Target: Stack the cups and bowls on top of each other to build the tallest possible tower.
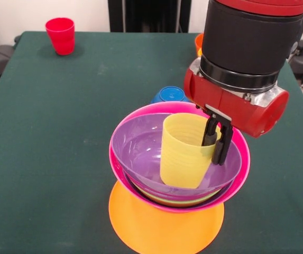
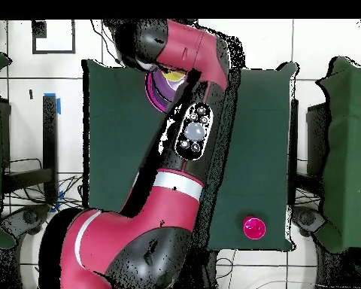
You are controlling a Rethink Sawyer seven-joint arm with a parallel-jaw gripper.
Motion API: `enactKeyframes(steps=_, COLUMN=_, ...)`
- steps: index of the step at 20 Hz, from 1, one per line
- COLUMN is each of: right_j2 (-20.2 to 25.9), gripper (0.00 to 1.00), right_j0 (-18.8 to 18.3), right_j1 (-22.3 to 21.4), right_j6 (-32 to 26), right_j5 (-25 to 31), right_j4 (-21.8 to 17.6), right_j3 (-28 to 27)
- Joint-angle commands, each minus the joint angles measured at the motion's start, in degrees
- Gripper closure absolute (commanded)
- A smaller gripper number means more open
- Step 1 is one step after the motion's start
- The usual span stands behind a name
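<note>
Fingers [image 1: 218, 138] of mine pinch the yellow cup's [image 1: 184, 152] rim, one inside, one outside; it stands in the purple bowl [image 1: 138, 151] atop the tower [image 1: 167, 196].

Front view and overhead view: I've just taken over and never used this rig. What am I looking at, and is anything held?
It is one red and black robot arm at a green table. The front view looks across the table; the overhead view looks straight down, where the arm hides most of the pile. The gripper has its jaws over the rim of the yellow cup, one inside and one outside. That cup stands in a purple bowl, nested in a pink bowl on an orange plate. A red cup stands apart; a blue bowl sits behind the pile.
</note>
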Motion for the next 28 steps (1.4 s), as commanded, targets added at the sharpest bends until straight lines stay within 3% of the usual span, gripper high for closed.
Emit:
enactKeyframes(steps=1, right_j2=4.25, gripper=1.0, right_j0=-0.96, right_j1=5.23, right_j6=9.53, right_j5=6.3, right_j4=-0.87, right_j3=-0.27)
enactKeyframes(steps=28, right_j2=0.74, gripper=1.0, right_j0=-2.2, right_j1=8.35, right_j6=13.25, right_j5=15.54, right_j4=2.21, right_j3=-5.39)
